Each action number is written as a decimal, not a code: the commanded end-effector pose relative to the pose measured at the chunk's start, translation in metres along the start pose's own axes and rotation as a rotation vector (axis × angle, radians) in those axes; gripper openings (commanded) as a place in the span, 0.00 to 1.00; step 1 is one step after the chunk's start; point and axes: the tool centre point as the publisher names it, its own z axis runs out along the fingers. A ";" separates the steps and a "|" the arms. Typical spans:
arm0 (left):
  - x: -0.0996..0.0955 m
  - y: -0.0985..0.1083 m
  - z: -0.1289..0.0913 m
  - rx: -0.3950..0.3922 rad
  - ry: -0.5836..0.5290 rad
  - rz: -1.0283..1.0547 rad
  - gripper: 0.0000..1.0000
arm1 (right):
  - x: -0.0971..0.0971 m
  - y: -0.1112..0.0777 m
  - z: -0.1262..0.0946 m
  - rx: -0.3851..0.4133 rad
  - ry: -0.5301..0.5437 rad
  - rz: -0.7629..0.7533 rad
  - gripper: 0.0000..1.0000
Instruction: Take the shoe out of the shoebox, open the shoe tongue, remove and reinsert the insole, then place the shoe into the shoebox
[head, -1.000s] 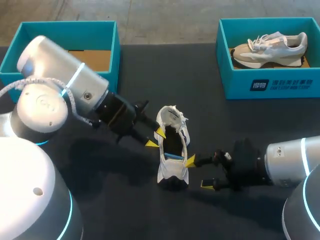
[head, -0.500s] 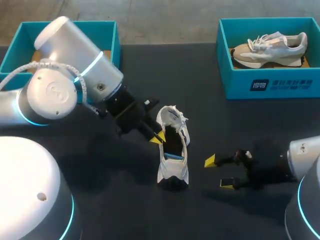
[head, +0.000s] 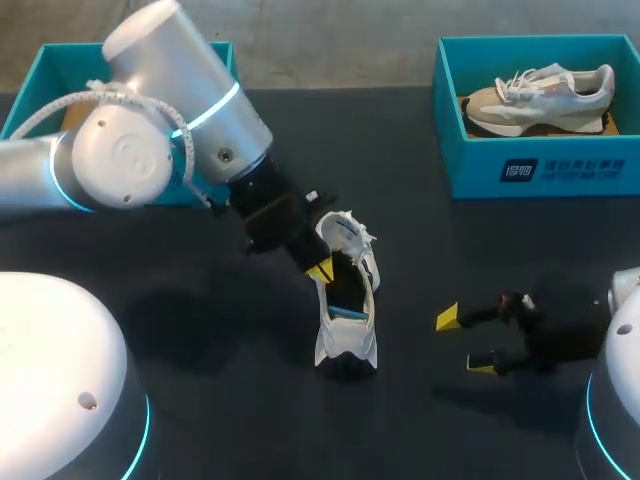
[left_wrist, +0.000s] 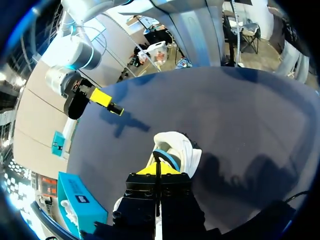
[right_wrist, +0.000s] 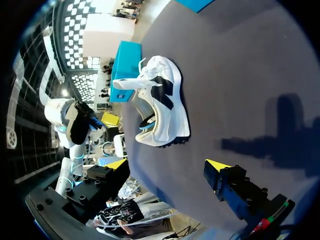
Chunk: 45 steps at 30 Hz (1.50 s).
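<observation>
White sneaker (head: 345, 300) stood upright on its sole on the dark, matte surface (head: 450, 250). Its upper was smooth and white with black panels, the tongue was raised, and a blue-edged lining showed in the dark opening. The left gripper (head: 320, 268) came down at the rim of that opening. In the left wrist view the left gripper (left_wrist: 157, 170) had its yellow tips pressed together directly over the sneaker (left_wrist: 175, 147). Whether they pinched any part of the lining could not be told.

The right gripper (head: 465, 342) lay low over the surface with its two wedge-shaped yellow tips spread wide apart and nothing between them. In the right wrist view the sneaker (right_wrist: 162, 107) lay on the surface ahead of this gripper (right_wrist: 167, 167), well clear of both tips.

Behind the left gripper, partly hidden by its arm, sat an open teal shoebox (head: 30, 110) with a brown cardboard floor. Far beyond the right gripper stood a second teal box (head: 560, 170), rectangular and thin-walled, with black print on its near wall. It held a beige-and-white laced sneaker (head: 540, 95) lying on its side.
</observation>
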 end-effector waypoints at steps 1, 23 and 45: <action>-0.003 -0.001 -0.004 -0.002 0.068 -0.001 0.00 | 0.001 -0.005 -0.012 -0.003 -0.002 0.000 1.00; -0.005 0.017 0.016 0.013 0.265 0.205 0.00 | 0.001 -0.005 -0.012 -0.003 -0.002 0.000 1.00; 0.008 0.001 0.043 0.073 0.430 0.349 0.00 | 0.001 -0.005 -0.012 -0.003 -0.002 0.000 1.00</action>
